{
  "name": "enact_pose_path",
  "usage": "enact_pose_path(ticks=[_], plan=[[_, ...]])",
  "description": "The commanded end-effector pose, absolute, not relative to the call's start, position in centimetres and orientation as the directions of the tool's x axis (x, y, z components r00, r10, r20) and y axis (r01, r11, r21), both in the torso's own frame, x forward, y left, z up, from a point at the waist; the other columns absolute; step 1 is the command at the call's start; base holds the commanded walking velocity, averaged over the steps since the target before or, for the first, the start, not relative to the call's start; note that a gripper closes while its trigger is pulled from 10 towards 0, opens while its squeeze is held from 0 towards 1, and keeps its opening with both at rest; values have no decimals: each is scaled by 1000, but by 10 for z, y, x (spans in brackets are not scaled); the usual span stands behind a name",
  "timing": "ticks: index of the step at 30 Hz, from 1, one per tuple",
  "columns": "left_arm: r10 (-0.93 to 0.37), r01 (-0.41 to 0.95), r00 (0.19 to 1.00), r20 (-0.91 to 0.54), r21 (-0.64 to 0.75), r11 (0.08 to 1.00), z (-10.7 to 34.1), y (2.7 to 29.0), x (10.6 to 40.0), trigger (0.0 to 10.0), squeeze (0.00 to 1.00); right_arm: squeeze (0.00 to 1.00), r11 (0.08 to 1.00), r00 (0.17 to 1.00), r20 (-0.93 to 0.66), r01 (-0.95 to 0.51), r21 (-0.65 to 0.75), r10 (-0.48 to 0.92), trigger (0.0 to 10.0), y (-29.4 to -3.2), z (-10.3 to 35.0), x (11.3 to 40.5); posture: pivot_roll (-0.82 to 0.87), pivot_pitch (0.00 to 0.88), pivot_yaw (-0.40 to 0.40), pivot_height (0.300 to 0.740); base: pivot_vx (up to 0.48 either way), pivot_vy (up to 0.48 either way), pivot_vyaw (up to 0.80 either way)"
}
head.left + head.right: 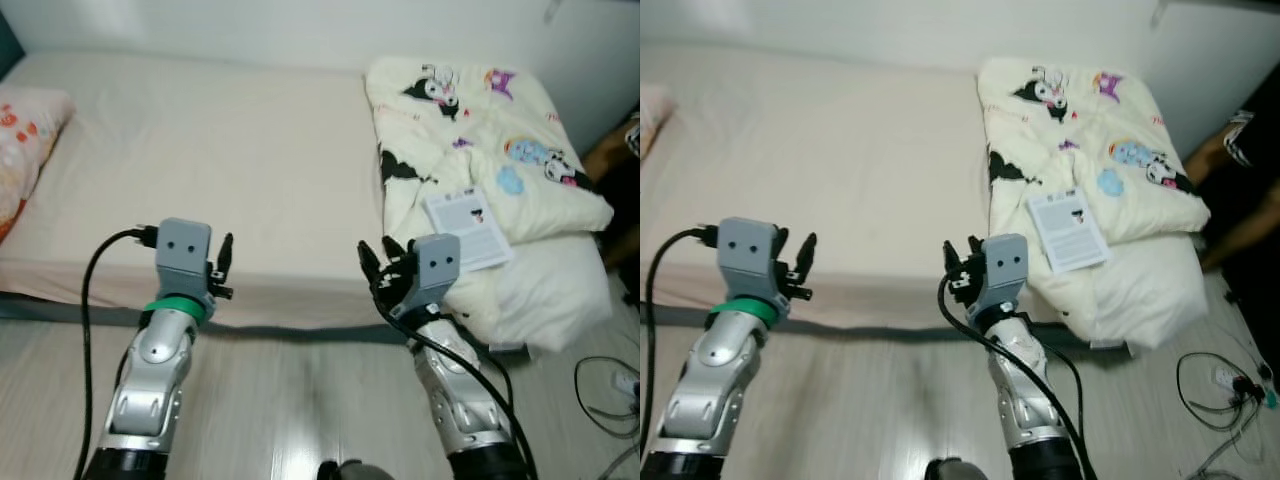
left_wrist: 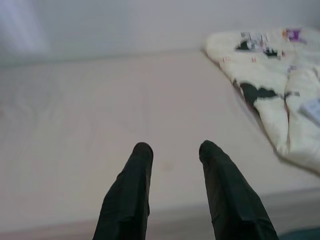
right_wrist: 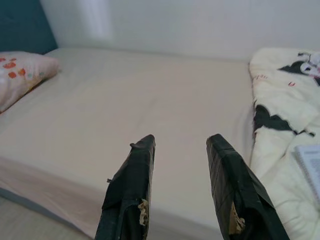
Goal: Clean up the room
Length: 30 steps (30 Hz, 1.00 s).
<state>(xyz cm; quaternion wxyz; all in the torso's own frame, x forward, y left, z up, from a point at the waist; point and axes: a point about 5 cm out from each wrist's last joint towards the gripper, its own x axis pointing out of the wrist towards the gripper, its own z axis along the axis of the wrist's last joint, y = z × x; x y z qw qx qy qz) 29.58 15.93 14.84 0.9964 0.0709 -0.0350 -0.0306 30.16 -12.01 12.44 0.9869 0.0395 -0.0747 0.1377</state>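
Observation:
A bed (image 1: 230, 160) with a bare cream sheet lies before me. A folded cream quilt (image 1: 470, 120) with cartoon prints is piled at its right end, over a white pillow (image 1: 545, 290). A white booklet (image 1: 468, 226) rests on the quilt. A pink floral pillow (image 1: 25, 135) sits at the bed's left end. My left gripper (image 1: 226, 262) hovers open at the bed's front edge. My right gripper (image 1: 378, 262) is open too, just left of the quilt, with nothing between its fingers (image 3: 132, 185).
Pale wood floor (image 1: 300, 400) runs between me and the bed. Cables and a power strip (image 1: 615, 385) lie on the floor at the far right. A person's arm (image 1: 1230, 190) shows beyond the quilt at the right edge. A white wall (image 1: 300, 25) backs the bed.

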Motion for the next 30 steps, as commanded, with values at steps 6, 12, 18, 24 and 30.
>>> enact_pose_path(ticks=[6, 12, 18, 24, 30], plan=[[-53, 50, 998, 23, 142, 989, 139, 162, 294, 10000, 0, 0, 958, 956, 122, -277, 69, 267, 10000, -119, 116, 299, -101, 63, 16, 740, 0, -308, 0], [-51, 48, 998, 21, 141, 989, 139, 163, 294, 10000, 0, 0, 958, 956, 120, -279, 71, 269, 10000, -117, 116, 299, -100, 64, 16, 740, 0, -378, 0], [-49, 48, 999, 2, 144, 988, 137, 163, 294, 10000, 0, 0, 957, 955, 120, -281, 75, 271, 10000, -116, 117, 298, -101, 65, 18, 740, 0, -116, 0], [-59, 59, 998, -8, 132, 989, 135, 161, 295, 10000, 0, 0, 957, 956, 120, -279, 77, 269, 10000, -117, 117, 298, -104, 66, 19, 740, 0, 0, 0], [-67, 68, 998, -12, 128, 990, 135, 160, 297, 10000, 0, 0, 958, 957, 118, -277, 80, 267, 10000, -117, 116, 297, -106, 68, 26, 740, 0, 249, 0]])
